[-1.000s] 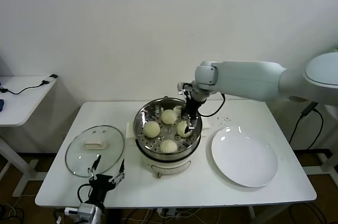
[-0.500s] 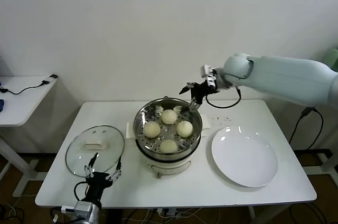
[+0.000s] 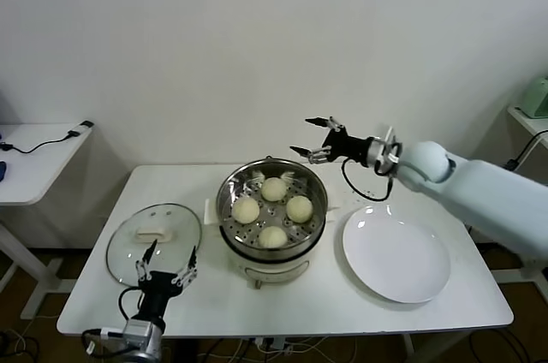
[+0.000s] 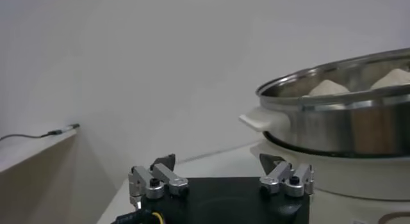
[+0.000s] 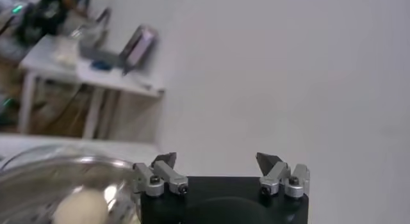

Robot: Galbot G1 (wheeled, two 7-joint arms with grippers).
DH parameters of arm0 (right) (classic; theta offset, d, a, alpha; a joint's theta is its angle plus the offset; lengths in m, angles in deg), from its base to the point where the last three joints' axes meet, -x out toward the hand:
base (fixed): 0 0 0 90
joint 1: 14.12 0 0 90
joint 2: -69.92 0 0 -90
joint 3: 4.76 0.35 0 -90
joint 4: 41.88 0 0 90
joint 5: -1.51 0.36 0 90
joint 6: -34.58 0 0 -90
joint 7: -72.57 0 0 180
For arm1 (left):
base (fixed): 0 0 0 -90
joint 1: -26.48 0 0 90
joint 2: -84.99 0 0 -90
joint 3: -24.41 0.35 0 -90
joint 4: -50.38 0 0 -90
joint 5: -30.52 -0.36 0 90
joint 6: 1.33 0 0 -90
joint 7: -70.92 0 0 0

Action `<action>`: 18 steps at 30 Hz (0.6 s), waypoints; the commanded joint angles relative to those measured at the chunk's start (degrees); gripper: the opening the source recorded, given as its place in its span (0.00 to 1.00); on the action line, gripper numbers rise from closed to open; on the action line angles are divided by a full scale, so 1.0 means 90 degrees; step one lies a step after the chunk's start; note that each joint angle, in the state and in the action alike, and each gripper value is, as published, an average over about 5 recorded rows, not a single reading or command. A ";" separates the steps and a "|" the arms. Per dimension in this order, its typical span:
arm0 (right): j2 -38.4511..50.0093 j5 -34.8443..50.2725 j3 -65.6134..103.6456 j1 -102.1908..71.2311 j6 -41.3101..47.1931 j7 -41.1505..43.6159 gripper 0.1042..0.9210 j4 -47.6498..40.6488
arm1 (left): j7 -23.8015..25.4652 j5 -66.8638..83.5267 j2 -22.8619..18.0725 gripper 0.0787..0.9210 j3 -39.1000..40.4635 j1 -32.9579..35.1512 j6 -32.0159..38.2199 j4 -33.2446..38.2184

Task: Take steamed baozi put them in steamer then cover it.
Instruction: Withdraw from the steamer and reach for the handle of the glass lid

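The steamer point(image 3: 228, 228) stands mid-table with several cream-white baozi point(image 3: 273, 188) resting on its perforated tray. To its left the cover point(image 3: 130, 250), a glass lid with a white handle, lies flat on the table. My right gripper point(image 3: 316, 139) hangs open and empty in the air, above and behind the steamer's right rim. My left gripper point(image 3: 165, 264) stands open and empty at the table's front edge, just in front of the cover. The left wrist view shows the steamer point(image 4: 339, 120) with baozi point(image 4: 327, 88) beyond the left gripper point(image 4: 218, 162). One baozi point(image 5: 79, 207) shows below the right gripper point(image 5: 216, 159).
A flat white plate point(image 3: 396, 253) lies right of the steamer. A white handle point(image 3: 211, 208) sticks out from the steamer's left side. A small side table point(image 3: 34, 156) with cables stands off to the left. A wall rises close behind the table.
My right gripper has lifted out of the steamer, leaving a baozi inside, and swung up and back to the right. My left gripper has shifted slightly near the cover.
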 commanded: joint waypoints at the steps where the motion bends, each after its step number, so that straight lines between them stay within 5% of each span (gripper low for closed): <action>1: 0.0246 -0.0703 0.5592 -0.4998 -0.0226 -0.0909 0.88 0.0891 | 0.0054 -0.0678 -0.0029 0.88 -0.0057 -0.0047 -0.0016 0.0198; 6: -0.0325 -0.1240 0.7348 -0.6606 -0.0019 -0.0894 0.88 0.1173 | 0.0089 -0.1762 0.0063 0.88 -0.0189 -0.0144 0.0143 0.0070; 13: -0.1195 -0.1961 0.8897 -0.8182 0.0171 -0.0637 0.88 0.1504 | -0.0080 -0.5950 0.0262 0.88 -0.0923 -0.0515 0.1258 -0.0619; 18: -0.1679 -0.2167 0.9318 -0.8784 0.0096 -0.0533 0.88 0.1532 | -0.0559 -0.7850 0.0507 0.88 -0.0917 -0.0767 0.1289 -0.1181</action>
